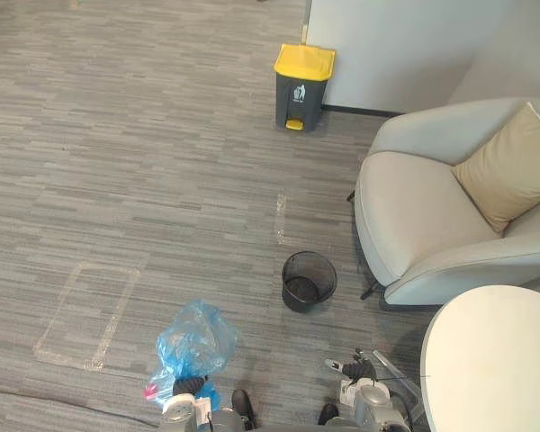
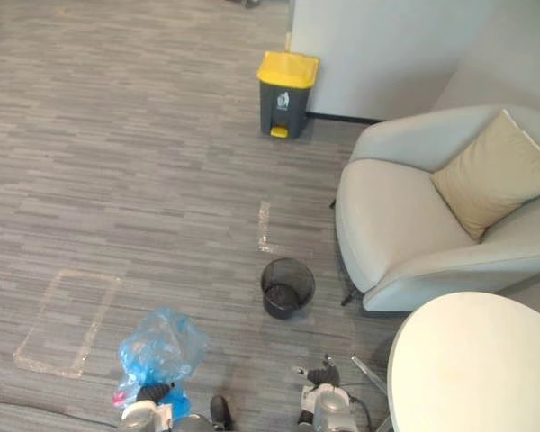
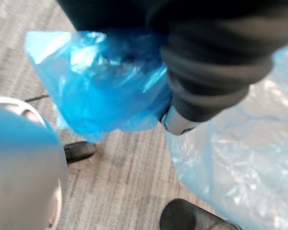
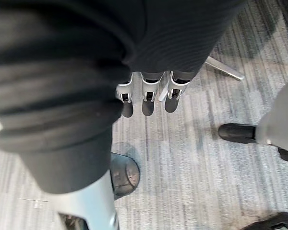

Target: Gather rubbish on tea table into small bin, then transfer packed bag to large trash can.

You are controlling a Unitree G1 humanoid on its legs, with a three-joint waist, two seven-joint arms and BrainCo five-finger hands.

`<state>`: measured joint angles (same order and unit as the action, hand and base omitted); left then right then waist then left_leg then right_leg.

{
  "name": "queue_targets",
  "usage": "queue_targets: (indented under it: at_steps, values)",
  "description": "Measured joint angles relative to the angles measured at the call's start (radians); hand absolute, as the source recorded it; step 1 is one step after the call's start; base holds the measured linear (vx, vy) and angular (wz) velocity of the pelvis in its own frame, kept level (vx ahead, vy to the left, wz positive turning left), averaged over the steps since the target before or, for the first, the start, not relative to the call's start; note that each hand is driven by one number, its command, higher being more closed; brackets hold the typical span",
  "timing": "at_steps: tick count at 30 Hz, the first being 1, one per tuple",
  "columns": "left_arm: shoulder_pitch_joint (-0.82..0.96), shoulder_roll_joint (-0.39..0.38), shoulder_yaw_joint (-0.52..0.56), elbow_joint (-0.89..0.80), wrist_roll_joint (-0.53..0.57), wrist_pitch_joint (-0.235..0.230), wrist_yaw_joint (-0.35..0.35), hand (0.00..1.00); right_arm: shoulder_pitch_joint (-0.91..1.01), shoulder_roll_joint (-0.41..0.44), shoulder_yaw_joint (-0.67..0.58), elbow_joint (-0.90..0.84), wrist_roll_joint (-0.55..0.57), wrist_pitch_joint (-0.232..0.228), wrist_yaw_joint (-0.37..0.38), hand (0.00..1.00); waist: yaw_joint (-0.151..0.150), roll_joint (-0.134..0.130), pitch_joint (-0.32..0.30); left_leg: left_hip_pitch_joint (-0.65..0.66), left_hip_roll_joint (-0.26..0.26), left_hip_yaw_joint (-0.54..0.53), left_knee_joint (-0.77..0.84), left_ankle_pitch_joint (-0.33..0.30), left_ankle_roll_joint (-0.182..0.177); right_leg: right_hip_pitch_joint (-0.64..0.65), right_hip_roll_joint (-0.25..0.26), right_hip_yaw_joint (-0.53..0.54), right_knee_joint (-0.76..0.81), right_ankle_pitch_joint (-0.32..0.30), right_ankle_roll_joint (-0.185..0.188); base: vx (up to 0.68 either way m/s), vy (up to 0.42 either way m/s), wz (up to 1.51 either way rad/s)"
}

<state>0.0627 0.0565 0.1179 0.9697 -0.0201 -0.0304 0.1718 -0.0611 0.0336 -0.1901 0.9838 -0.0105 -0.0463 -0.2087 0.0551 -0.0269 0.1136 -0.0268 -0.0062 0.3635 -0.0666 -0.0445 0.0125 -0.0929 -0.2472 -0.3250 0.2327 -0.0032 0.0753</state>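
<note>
Nearest, to the near left of the small bin [image 1: 309, 281], the left hand [image 1: 191, 389] has its fingers curled round the bunched neck of the blue bag [image 1: 194, 340], which billows out full beside it. I cannot tell whether the bag clears the floor. To the bin's near right, the right hand [image 4: 149, 98] hangs with fingers straight and relaxed, holding nothing. The round white table [image 1: 495, 360] stands right of the bin and nearer. The bin itself shows bare mesh with no liner that I can see. The armchair [image 1: 414, 225] sits just right of the bin. Well beyond the bin, by the wall, stands the large trash can [image 1: 302, 87], its yellow lid down.

The step in hand looks like the carry. It should go well with the grip tight on the neck, a path left of the bin, and the free hand ready for the lid.
</note>
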Motion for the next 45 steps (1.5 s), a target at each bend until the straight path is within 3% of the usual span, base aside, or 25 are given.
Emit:
queue_targets:
  at_steps: [3,4,7,11,14,15,16,17,18,19,20,22,24,26,27,29,32,34,35,36,39,40,41,43,45]
  values:
    - [0.006,0.001,0.000,0.005,0.000,-0.001,0.000,1.00,0.015,-0.012,0.000,-0.001,-0.028,0.000,0.000,0.00,-0.014,0.006,0.017,0.052,0.002,-0.051,0.001,-0.007,0.012,-0.110,-0.034,0.076,0.326,0.002,-0.044,0.10,0.009,0.47]
    - [0.009,0.004,0.000,0.006,-0.001,-0.001,0.000,1.00,0.024,-0.004,0.000,0.000,-0.029,0.000,0.001,0.00,-0.027,0.010,0.021,0.064,0.013,-0.085,0.010,-0.013,0.020,-0.145,-0.013,0.112,0.377,-0.069,-0.043,0.09,-0.029,0.49]
    - [0.006,0.003,0.008,0.015,-0.001,0.000,0.001,1.00,0.023,0.004,-0.004,0.000,-0.029,0.000,0.000,0.00,-0.043,0.002,0.022,0.066,0.023,-0.142,0.020,-0.028,0.024,-0.199,0.052,0.110,0.336,-0.145,-0.027,0.22,-0.083,0.71]
    - [-0.020,-0.011,0.023,0.015,-0.001,0.000,0.001,1.00,0.016,0.005,-0.019,-0.001,-0.030,-0.001,0.000,0.00,-0.052,0.005,0.045,0.081,0.040,-0.192,0.072,-0.092,-0.001,-0.231,0.122,0.099,0.185,-0.123,-0.023,0.26,-0.120,0.45]
    - [-0.041,-0.027,0.023,0.013,0.000,0.001,0.000,1.00,0.040,0.005,-0.057,-0.002,-0.028,0.000,-0.003,0.00,-0.069,-0.042,0.037,0.112,0.018,-0.277,0.118,-0.168,-0.043,-0.200,0.107,0.119,0.119,-0.100,-0.060,0.44,-0.280,0.86]
    - [-0.046,-0.035,0.025,0.013,0.000,0.002,0.001,1.00,0.037,0.004,-0.067,-0.004,-0.029,0.001,-0.005,0.00,-0.071,-0.026,0.040,0.119,0.035,-0.281,0.132,-0.181,-0.050,-0.190,0.113,0.101,0.136,-0.130,-0.051,0.52,-0.252,0.72]
    - [-0.038,-0.065,0.028,0.008,0.000,0.001,0.000,1.00,0.042,-0.010,-0.086,-0.012,-0.029,0.001,-0.009,0.00,-0.068,0.013,0.017,0.087,0.075,-0.275,0.218,-0.209,-0.096,-0.174,0.133,0.056,0.133,-0.154,-0.076,0.55,-0.216,0.41]
    - [-0.042,-0.086,0.029,-0.002,0.000,0.001,-0.001,1.00,0.029,-0.013,-0.085,-0.015,-0.030,0.002,-0.008,0.00,-0.070,0.030,0.023,0.042,0.108,-0.250,0.345,-0.230,-0.130,-0.139,0.159,0.043,0.118,-0.165,-0.089,0.57,-0.210,0.38]
    - [-0.043,-0.091,0.031,-0.005,0.000,0.001,-0.001,1.00,0.029,-0.011,-0.081,-0.022,-0.030,0.003,-0.007,0.00,-0.070,0.032,0.024,0.021,0.122,-0.237,0.402,-0.234,-0.137,-0.121,0.166,0.037,0.106,-0.167,-0.092,0.55,-0.192,0.23]
    - [-0.044,-0.100,0.043,-0.014,-0.001,0.002,-0.001,1.00,0.028,0.000,-0.070,-0.030,-0.030,0.004,-0.007,0.00,-0.069,0.032,0.030,-0.057,0.164,-0.219,0.652,-0.217,-0.150,-0.039,0.193,0.038,0.047,-0.173,-0.103,0.53,-0.137,0.06]
    - [-0.046,-0.101,0.045,-0.030,-0.001,0.001,-0.001,1.00,0.023,0.006,-0.057,-0.031,-0.030,0.008,-0.008,0.00,-0.057,0.026,0.035,-0.100,0.198,-0.178,0.795,-0.235,-0.136,0.032,0.205,0.054,0.012,-0.181,-0.116,0.50,-0.099,-0.06]
    - [-0.049,-0.106,0.045,-0.053,-0.002,0.000,-0.001,1.00,0.009,0.007,-0.046,-0.031,-0.030,0.008,-0.008,0.00,-0.045,0.015,0.042,-0.151,0.222,-0.091,0.845,-0.264,-0.109,0.093,0.199,0.082,-0.002,-0.184,-0.119,0.45,-0.007,-0.43]
    - [-0.057,-0.109,0.042,-0.059,-0.001,-0.001,-0.001,1.00,-0.016,0.005,-0.045,-0.035,-0.030,0.008,-0.009,0.00,-0.044,0.009,0.048,-0.210,0.222,-0.031,0.728,-0.273,-0.083,0.118,0.177,0.098,0.005,-0.185,-0.116,0.35,0.072,-0.39]
    - [-0.061,-0.109,0.037,-0.064,-0.001,0.000,-0.001,1.00,-0.011,0.006,-0.046,-0.054,-0.030,0.010,-0.010,0.00,-0.043,0.015,0.045,-0.234,0.208,-0.010,0.513,-0.166,-0.032,0.129,0.162,0.099,0.042,-0.208,-0.079,0.31,0.148,-0.26]
    - [-0.060,-0.096,0.009,-0.063,0.000,0.000,-0.001,1.00,0.003,0.013,-0.057,-0.063,-0.030,0.015,-0.012,0.00,-0.028,-0.003,0.036,-0.222,0.182,-0.017,0.434,-0.044,-0.038,0.127,0.139,0.118,0.102,-0.258,-0.016,0.43,0.181,-0.01]
    - [-0.073,-0.071,-0.020,-0.066,0.000,-0.001,0.000,1.00,0.024,0.030,-0.065,-0.056,-0.031,0.018,-0.013,0.00,-0.031,-0.029,0.025,-0.194,0.146,-0.019,0.396,-0.043,-0.030,0.116,0.107,0.123,0.137,-0.242,-0.020,0.38,0.127,0.17]
    - [-0.087,-0.044,-0.039,-0.048,0.018,0.000,0.000,1.00,0.017,0.030,-0.081,-0.025,-0.032,0.023,-0.011,0.00,-0.025,-0.007,0.035,-0.121,0.144,-0.018,0.341,-0.045,-0.027,0.134,0.129,0.170,-0.006,-0.264,-0.007,0.25,0.002,-0.12]
    - [-0.089,-0.040,-0.051,-0.027,0.022,0.002,0.000,1.00,0.020,0.029,-0.081,-0.025,-0.037,0.023,-0.009,0.00,-0.031,-0.012,0.031,-0.088,0.113,-0.011,0.331,-0.064,-0.034,0.145,0.119,0.167,-0.037,-0.153,0.003,0.18,-0.026,-0.16]
    - [-0.088,-0.066,-0.070,-0.026,0.030,0.004,-0.001,1.00,0.019,0.010,-0.081,-0.026,-0.041,0.027,-0.010,0.00,-0.035,0.032,0.035,-0.045,0.132,0.001,0.305,-0.085,-0.044,0.083,0.123,0.187,0.118,-0.154,0.004,0.17,0.019,-0.24]
    - [-0.086,-0.068,-0.071,-0.026,0.031,0.004,-0.001,1.00,0.019,0.009,-0.080,-0.026,-0.041,0.027,-0.010,0.00,-0.035,0.034,0.035,-0.039,0.133,0.007,0.300,-0.084,-0.044,0.072,0.122,0.189,0.145,-0.154,0.004,0.20,0.064,-0.49]
    - [-0.054,-0.072,-0.073,-0.032,0.037,0.011,-0.001,1.00,0.041,0.025,-0.079,-0.034,-0.063,0.028,-0.010,0.00,-0.052,0.013,0.035,0.081,0.093,0.032,0.207,-0.111,-0.045,-0.078,0.078,0.223,0.543,-0.099,-0.016,0.15,0.035,-0.04]
    - [-0.046,-0.073,-0.067,-0.036,0.037,0.015,-0.001,1.00,0.045,0.027,-0.076,-0.057,-0.066,0.028,-0.010,0.00,-0.057,0.009,0.037,0.109,0.097,0.008,0.192,-0.138,-0.049,-0.139,0.096,0.270,0.656,-0.119,-0.009,0.24,-0.065,0.25]
    - [-0.054,-0.067,-0.051,-0.035,0.038,0.019,0.000,1.00,0.041,0.030,-0.065,-0.057,-0.066,0.028,-0.007,0.00,-0.052,-0.010,0.033,0.116,0.098,0.005,0.191,-0.151,-0.051,-0.169,0.121,0.279,0.652,-0.220,-0.023,0.24,-0.098,0.14]
    - [-0.065,-0.069,-0.030,-0.034,0.039,0.021,0.000,1.00,0.035,0.030,-0.063,-0.058,-0.066,0.027,-0.007,0.00,-0.053,-0.006,0.036,0.128,0.113,-0.007,0.190,-0.172,-0.067,-0.226,0.156,0.239,0.580,-0.303,-0.054,0.26,-0.140,0.23]
    - [-0.069,-0.075,-0.019,-0.030,0.039,0.021,0.000,1.00,0.039,0.030,-0.067,-0.063,-0.065,0.026,-0.008,0.00,-0.054,0.000,0.037,0.155,0.121,-0.016,0.183,-0.188,-0.087,-0.262,0.170,0.171,0.452,-0.297,-0.072,0.31,-0.119,0.27]
